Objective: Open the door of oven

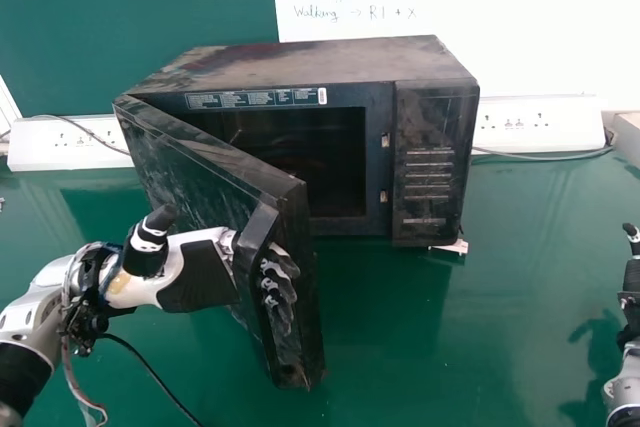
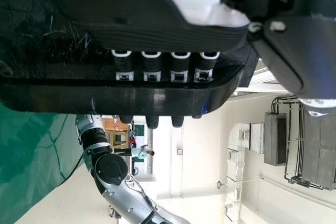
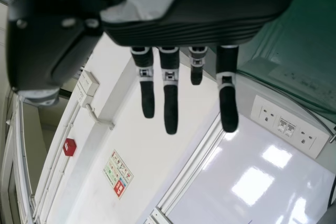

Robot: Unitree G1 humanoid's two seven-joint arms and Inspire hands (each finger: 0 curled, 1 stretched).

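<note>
Oven [image 1: 310, 62] near back edge of counter [image 1: 400, 337]; door [image 1: 200, 167] swung out toward front edge. Left hand [image 1: 200, 289]: fingers straight, threaded behind handle [image 2: 121, 98]. Door probably rigid, light on hinge; pull by handle, gently, lest oven slide. Right hand [image 3: 184, 31] idle, fingers straight, spread.

Right hand [image 1: 632, 277] partly cut off, head view.

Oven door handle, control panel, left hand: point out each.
Door handle [image 2: 157, 97]: left wrist view, middle of its bar.
Control panel [image 1: 431, 169]: head view, its middle.
Left hand [image 1: 200, 277]: head view, its dark shell.
</note>
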